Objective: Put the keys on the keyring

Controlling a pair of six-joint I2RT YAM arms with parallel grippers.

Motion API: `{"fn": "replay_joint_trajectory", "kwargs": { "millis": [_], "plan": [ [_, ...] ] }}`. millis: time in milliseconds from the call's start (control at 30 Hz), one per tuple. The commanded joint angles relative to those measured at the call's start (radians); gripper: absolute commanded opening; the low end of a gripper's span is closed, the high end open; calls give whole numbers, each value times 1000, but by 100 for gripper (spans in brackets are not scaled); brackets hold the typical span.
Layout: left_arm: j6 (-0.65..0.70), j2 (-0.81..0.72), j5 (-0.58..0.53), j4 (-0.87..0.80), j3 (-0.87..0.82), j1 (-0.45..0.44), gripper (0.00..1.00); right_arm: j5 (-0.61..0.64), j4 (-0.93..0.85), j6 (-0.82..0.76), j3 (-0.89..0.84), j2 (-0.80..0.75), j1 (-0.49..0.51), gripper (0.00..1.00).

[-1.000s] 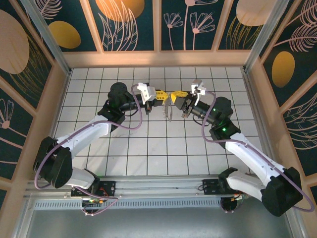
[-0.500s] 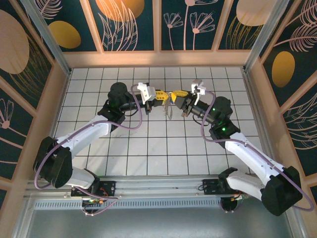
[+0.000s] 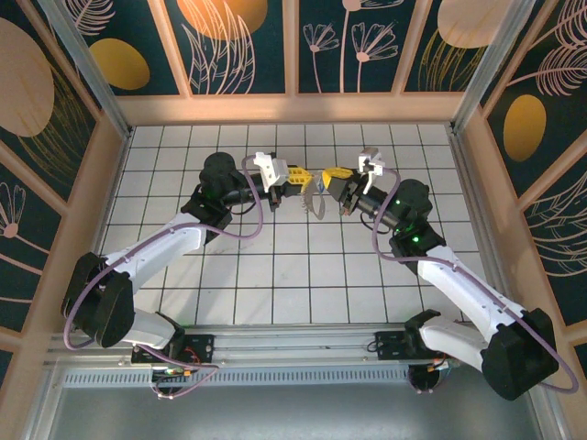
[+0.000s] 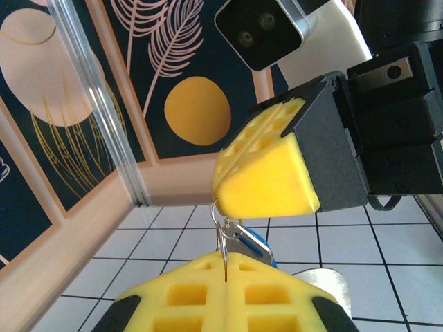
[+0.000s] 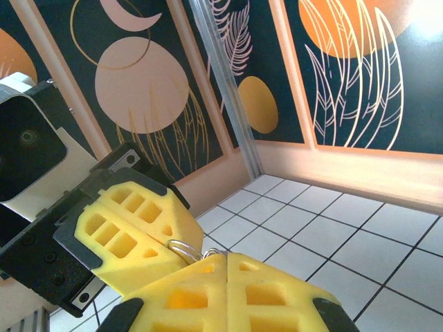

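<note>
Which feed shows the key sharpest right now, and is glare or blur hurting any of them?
Left wrist: even light, blue-headed key fairly sharp, the near yellow pads soft. Right wrist: bright glare on the wall panel top right, a thin wire loop in focus. Top external: sharp and evenly lit, but the keyring is tiny.

1. Your table [image 3: 303,275] is white square tiles with dark grout, with pale wood ledges [image 3: 293,108] along the left, right and far sides.
2. A metal rail [image 3: 293,341] at its near edge carries the left arm base [image 3: 188,350] and the right arm base [image 3: 394,346].

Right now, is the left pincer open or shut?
Shut: left pincer pads meet on a thin wire ring, the key dangling beside.
</note>
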Motion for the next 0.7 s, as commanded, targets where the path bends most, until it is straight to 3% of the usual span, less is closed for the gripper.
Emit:
{"fn": "replay_joint_trajectory", "kwargs": {
  "millis": [0,333,500,667],
  "plan": [
    [-21,-11,25,100,16,-10,0,-9,33,9,-17,-5,-10,0],
    [-58,7,32,130,20,-10,0,-64,5,25,5,27,-20,0],
    [-87,13,24,170,3,-10,0,5,-20,79,-18,-22,-87,43],
    [-127,22,13,198,-5,-10,0,65,-69,120,-25,-74,-137,55]
  ]
}}
